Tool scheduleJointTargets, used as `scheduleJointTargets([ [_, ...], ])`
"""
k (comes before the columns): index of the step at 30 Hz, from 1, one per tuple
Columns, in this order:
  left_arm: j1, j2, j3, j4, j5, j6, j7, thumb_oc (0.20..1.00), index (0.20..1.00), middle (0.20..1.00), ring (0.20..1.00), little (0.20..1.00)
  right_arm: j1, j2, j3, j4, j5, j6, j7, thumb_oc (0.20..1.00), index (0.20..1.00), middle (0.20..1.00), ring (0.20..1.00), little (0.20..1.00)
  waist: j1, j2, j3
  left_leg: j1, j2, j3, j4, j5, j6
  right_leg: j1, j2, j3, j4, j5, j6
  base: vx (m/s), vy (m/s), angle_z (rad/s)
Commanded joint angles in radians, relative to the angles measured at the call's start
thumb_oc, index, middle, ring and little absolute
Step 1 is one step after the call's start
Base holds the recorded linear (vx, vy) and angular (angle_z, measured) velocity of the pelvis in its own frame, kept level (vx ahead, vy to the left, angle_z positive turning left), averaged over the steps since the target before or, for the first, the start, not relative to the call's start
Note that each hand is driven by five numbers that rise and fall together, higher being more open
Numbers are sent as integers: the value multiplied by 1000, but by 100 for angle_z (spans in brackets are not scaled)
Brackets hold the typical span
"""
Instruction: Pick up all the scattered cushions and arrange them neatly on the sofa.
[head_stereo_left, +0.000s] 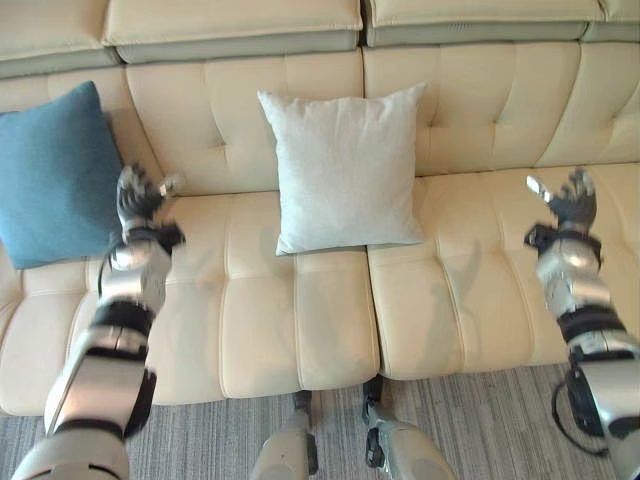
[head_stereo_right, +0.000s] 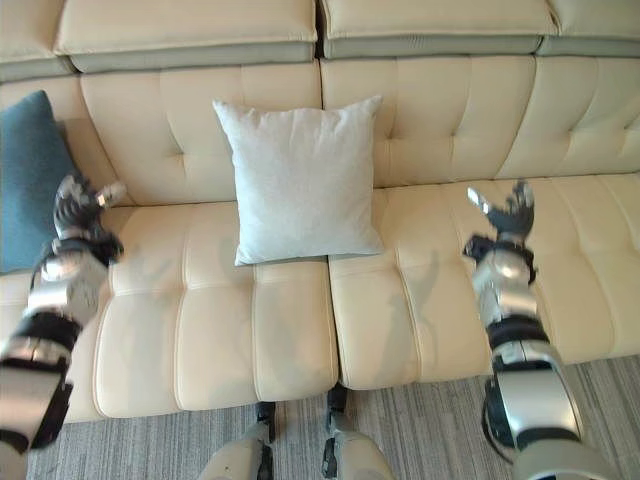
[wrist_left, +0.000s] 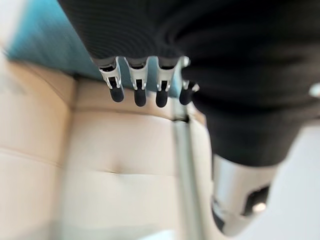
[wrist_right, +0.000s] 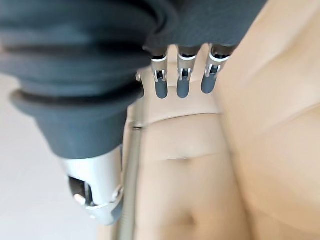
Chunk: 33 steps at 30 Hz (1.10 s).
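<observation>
While both hands hold nothing, the next cushion should be taken by its soft edge. From the head, the left hand (head_stereo_left: 140, 195) and right hand (head_stereo_left: 572, 203) hover open over the tufted cream sofa (head_stereo_left: 470, 290); the pale square cushion (head_stereo_left: 345, 168) leans on its backrest, the blue cushion (head_stereo_left: 50, 175) further left. Both wrist views show relaxed fingers (wrist_left: 137, 90).

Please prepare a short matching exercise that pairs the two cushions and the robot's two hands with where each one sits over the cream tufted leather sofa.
Column one:
1. square pale grey fabric cushion
2. square teal blue fabric cushion
3. left hand
4. right hand

Column two:
A. raised open over the bare seat on the robot's right
B. leaning on the backrest at the sofa's middle
C. leaning on the backrest at the far left
D. raised open beside the teal cushion

Pairs: 1-B, 2-C, 3-D, 4-A
</observation>
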Motion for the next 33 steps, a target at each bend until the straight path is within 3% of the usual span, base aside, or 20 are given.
scheduleJointTargets([
  [1, 124, -68, 67, -13, 84, -39, -50, 1000, 1000, 1000, 1000, 1000, 128, 48, -22, -13, -88, -22, 81, 1000, 1000, 1000, 1000, 1000, 14, -25, -75, 58, -1, -3, -1, -116, -13, 77, -68, 1, -3, -176, 122, -6, 69, 2],
  [4, 283, -153, 98, -8, 137, -21, -75, 1000, 1000, 1000, 1000, 1000, 260, 99, -52, -13, -127, 10, 124, 1000, 1000, 1000, 1000, 1000, 15, -32, -101, 78, -4, 0, -1, -126, -5, 94, -70, 0, -3, -176, 127, -23, 82, 1],
  [8, 348, -194, 103, 31, 184, -7, -95, 1000, 1000, 1000, 1000, 1000, 320, 127, -52, 20, -172, 32, 143, 1000, 1000, 1000, 1000, 1000, 18, -37, -131, 95, -7, 0, -1, -134, 2, 108, -72, 0, -3, -175, 130, -39, 83, 0],
  [9, 389, -236, 98, 52, 210, 3, -106, 1000, 1000, 1000, 1000, 1000, 361, 156, -44, 50, -197, 44, 162, 1000, 1000, 1000, 1000, 1000, 17, -40, -151, 111, -11, 2, -1, -140, 7, 121, -75, -1, -3, -172, 133, -45, 95, -6],
  [14, 422, -275, 77, 75, 258, 10, -123, 1000, 1000, 1000, 1000, 1000, 384, 191, -20, 137, -207, 66, 191, 1000, 1000, 1000, 1000, 1000, 22, -44, -179, 134, -20, 1, -1, -149, 16, 142, -79, 0, -3, -165, 139, -66, 104, -6],
  [17, 462, -302, 14, -3, 305, 21, -144, 1000, 1000, 1000, 1000, 1000, 405, 218, 24, 153, -279, 102, 198, 1000, 1000, 1000, 1000, 1000, 24, -53, -200, 160, -39, -2, -1, -159, 34, 165, -96, -2, -3, -146, 154, -90, 186, 0],
  [20, 512, -303, -6, -83, 330, 30, -167, 1000, 1000, 1000, 1000, 1000, 463, 234, 15, 81, -279, 100, 216, 1000, 1000, 1000, 1000, 1000, 10, -57, -189, 166, -55, 0, -1, -165, 48, 172, -110, 4, -3, -118, 166, -88, 147, 1],
  [24, 510, -311, 0, -76, 322, 23, -162, 1000, 1000, 1000, 1000, 1000, 448, 251, 37, 31, -316, 84, 198, 1000, 1000, 1000, 1000, 1000, 6, -54, -150, 135, -59, 45, -1, -153, 58, 99, -123, 9, -3, -22, 196, -198, 101, -19],
  [25, 510, -311, 0, -75, 322, 23, -162, 1000, 1000, 1000, 1000, 1000, 448, 251, 37, 31, -316, 84, 198, 1000, 1000, 1000, 1000, 1000, 7, -54, -150, 135, -59, 46, -1, -152, 58, 98, -122, 10, -3, -21, 196, -232, 55, -62],
  [29, 476, -306, -17, -46, 326, 24, -163, 1000, 1000, 1000, 1000, 1000, 436, 265, 63, 55, -268, 75, 231, 1000, 1000, 1000, 1000, 1000, 5, -30, -128, 115, -37, 58, -1, -130, 61, 119, -103, 5, 164, -166, 154, -164, 38, -28],
  [33, 482, -302, -13, 15, 346, 34, -171, 1000, 1000, 1000, 1000, 1000, 459, 263, 81, 61, -279, 73, 244, 1000, 1000, 1000, 1000, 1000, 14, -40, -156, 110, -41, 62, -1, -127, 55, 186, -66, 40, 243, -243, 146, -83, -77, -6],
])
